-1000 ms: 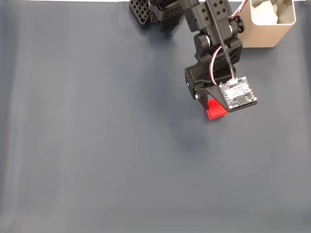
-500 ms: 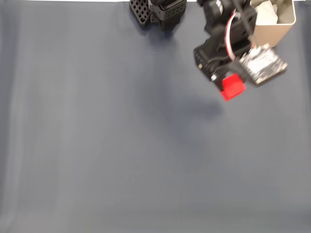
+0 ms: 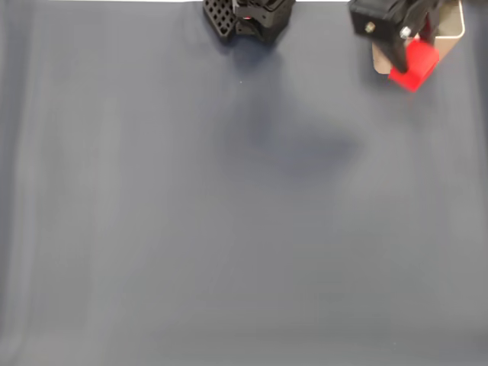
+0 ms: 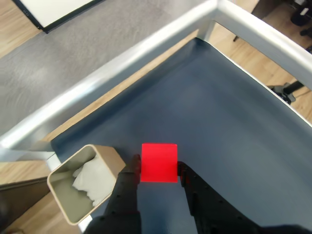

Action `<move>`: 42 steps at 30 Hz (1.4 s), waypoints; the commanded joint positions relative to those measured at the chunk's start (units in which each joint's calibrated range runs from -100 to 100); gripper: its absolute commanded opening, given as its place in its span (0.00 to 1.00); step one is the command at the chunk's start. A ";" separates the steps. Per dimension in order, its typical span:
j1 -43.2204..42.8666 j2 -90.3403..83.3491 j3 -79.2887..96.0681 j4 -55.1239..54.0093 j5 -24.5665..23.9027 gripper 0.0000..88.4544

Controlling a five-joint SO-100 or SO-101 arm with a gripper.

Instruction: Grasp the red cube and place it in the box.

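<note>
The red cube (image 3: 412, 65) hangs in the air at the top right of the fixed view, clamped in my black gripper (image 3: 408, 53), in front of the beige box (image 3: 454, 34). In the wrist view the red cube (image 4: 159, 162) sits between my two black fingers (image 4: 130, 168), high above the dark mat. The gripper (image 4: 158, 168) is shut on it. The box (image 4: 80, 195) stands below and to the left of the cube in that view, its opening showing crumpled white material (image 4: 92, 178) inside.
A dark blue-grey mat (image 3: 229, 213) covers the table. The arm's black base (image 3: 248, 17) stands at the top edge of the fixed view. In the wrist view a metal table frame (image 4: 146, 46) runs past the mat's far edges, with wooden floor beyond.
The gripper has lifted the red cube off the mat and carried it up and to the right, from the mat's middle right to just beside the box.
</note>
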 commanded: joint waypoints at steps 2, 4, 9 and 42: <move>-5.41 -1.49 -5.00 2.56 0.83 0.00; -7.54 -1.23 -5.73 2.81 0.93 0.00; -12.29 -0.45 -7.01 3.55 1.07 0.00; -25.36 4.48 -5.00 2.15 4.35 0.00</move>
